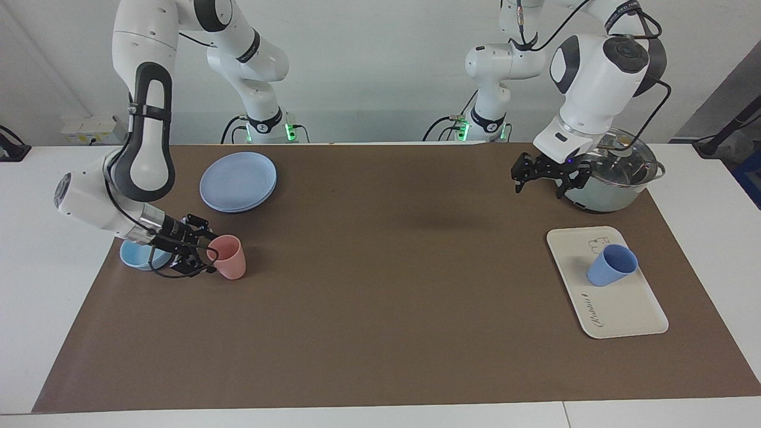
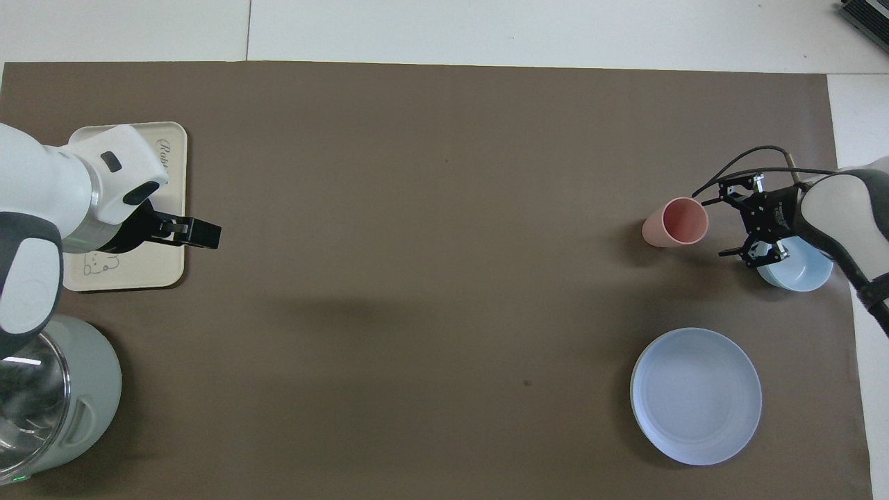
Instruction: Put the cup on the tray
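The periwinkle-blue cup [image 1: 612, 266] stands on the cream-white tray [image 1: 630, 309] at the left arm's end of the table, on the half of the tray nearer the robots. In the overhead view the left arm hides the cup and only part of the tray [image 2: 172, 173] shows. My left gripper [image 1: 540, 181] hangs open and empty in the air, above the tray and level with the pot, well clear of the cup; it also shows in the overhead view [image 2: 201, 233]. My right gripper [image 1: 202, 252] is open, low beside the pink tumbler [image 1: 229, 257].
A lidded grey pot [image 1: 618, 178] stands nearer the robots than the tray. At the right arm's end are a pink tumbler [image 2: 677, 222], a low light-blue bowl [image 2: 799, 271] under the right wrist, and a round blue plate [image 1: 238, 181].
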Controlling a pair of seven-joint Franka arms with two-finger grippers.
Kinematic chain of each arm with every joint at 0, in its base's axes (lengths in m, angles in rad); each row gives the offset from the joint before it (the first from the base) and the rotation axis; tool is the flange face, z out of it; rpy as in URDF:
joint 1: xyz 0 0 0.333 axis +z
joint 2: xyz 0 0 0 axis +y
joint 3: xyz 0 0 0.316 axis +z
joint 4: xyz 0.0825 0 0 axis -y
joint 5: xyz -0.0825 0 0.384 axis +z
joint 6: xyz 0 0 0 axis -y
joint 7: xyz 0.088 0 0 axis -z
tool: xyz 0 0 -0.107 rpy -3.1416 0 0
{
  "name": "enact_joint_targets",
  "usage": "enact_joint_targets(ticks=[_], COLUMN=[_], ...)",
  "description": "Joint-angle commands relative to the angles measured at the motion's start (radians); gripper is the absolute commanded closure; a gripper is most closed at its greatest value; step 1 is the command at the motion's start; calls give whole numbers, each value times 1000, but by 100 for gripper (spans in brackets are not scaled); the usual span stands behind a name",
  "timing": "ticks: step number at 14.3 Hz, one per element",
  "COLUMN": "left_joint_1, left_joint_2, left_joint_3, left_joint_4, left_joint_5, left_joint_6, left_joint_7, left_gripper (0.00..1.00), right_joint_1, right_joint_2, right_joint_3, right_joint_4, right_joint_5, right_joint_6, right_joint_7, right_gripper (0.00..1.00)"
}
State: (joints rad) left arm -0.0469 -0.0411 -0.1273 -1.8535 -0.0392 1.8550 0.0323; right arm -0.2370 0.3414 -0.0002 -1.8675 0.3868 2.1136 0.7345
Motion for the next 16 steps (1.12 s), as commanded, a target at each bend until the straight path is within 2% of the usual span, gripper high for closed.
enact_joint_targets(ticks=[1,4,6,9,11,14,16], left_joint_1=[2,5,5,8,30,30,36], left_joint_2=[-14,0,3,-23,-17,0,-6], left_joint_3=[8,15,15,18,23,17,23], left_joint_4=[77,238,286,199,209,253,232], left_joint_5=[22,25,36,38,57,85,75], left_joint_6=[-75,-224,-292,-208,-220,-259,-251], left_joint_7=[-15,-5,-5,67,90,90,89], left_gripper=[0,0,0,0,0,0,0], right_joint_1=[4,36,82,203,257,278,277], right_joint_2=[-65,-139,-192,-301,-353,-392,-386], right_joint_3=[5,9,11,14,14,23,51], right_joint_4=[-15,-13,-13,-13,-1,57,122], right_joint_5=[-68,-184,-279,-364,-379,-373,-379], right_joint_6=[17,-3,-70,-200,-262,-305,-358], right_joint_7=[-148,-413,-474,-480,-484,-517,-527], right_gripper=[2,1,1,1,1,1,1])
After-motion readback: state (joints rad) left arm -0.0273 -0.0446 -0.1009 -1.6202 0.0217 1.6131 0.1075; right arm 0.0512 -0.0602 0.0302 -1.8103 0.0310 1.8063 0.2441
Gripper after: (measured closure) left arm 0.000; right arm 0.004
